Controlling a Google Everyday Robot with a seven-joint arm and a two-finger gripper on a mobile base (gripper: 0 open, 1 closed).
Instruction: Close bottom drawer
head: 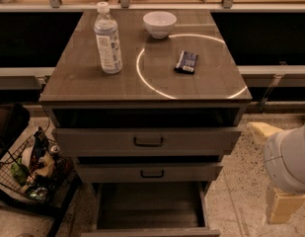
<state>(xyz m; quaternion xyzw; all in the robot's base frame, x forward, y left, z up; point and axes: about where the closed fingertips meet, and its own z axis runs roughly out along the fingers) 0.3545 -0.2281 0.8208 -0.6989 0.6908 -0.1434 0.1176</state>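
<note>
One camera, mounted high in front of the cabinet (93, 83), tilted steeply down, close in. Frame runs from the cabinet top to the open bottom drawer (149, 204). Gripper (283, 172) sits at the right edge, very near the lens.

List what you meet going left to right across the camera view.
From the left: wire basket → water bottle → white bowl → dark packet → end effector, low at the right edge, right of the open bottom drawer.
</note>
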